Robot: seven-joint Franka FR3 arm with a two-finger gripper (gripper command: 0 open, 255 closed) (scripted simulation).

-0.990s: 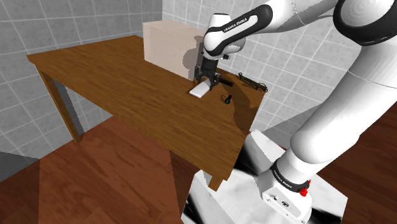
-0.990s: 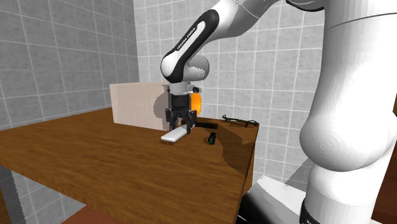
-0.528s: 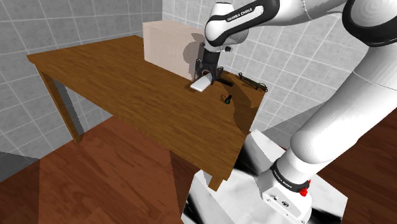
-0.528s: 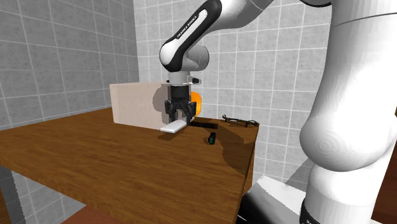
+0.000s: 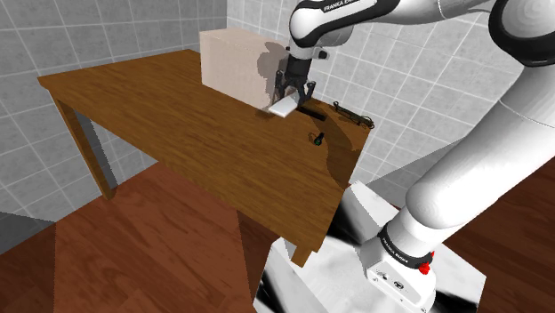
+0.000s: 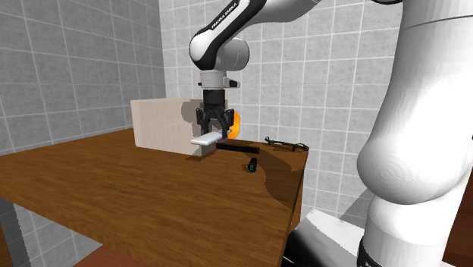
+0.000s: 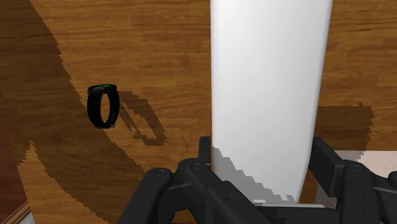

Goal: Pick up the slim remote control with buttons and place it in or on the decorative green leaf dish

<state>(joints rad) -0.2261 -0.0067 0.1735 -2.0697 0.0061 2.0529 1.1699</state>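
Note:
My black gripper (image 5: 291,93) is shut on one end of a slim plain white remote (image 5: 281,108), which hangs level above the wooden table (image 5: 178,116). In the second exterior view the gripper (image 6: 213,133) holds the remote (image 6: 203,141) clear of the tabletop, just in front of the beige box. The wrist view has the remote (image 7: 270,95) clasped between both fingers (image 7: 203,153). A thin, dark, flat thing (image 5: 353,116) lies by the table's far corner (image 6: 284,144); I cannot tell whether it is the leaf dish.
A beige box (image 5: 233,58) stands at the back of the table beside the gripper. A small black ring with a green spot (image 7: 103,106) stands on the wood (image 5: 316,138). An orange thing (image 6: 236,125) shows behind the gripper, and a dark strip (image 6: 239,149) lies below it.
The gripper has risen with the white remote, lifting it off the tabletop and carrying it slightly toward the back wall. The fingers stayed shut on it.

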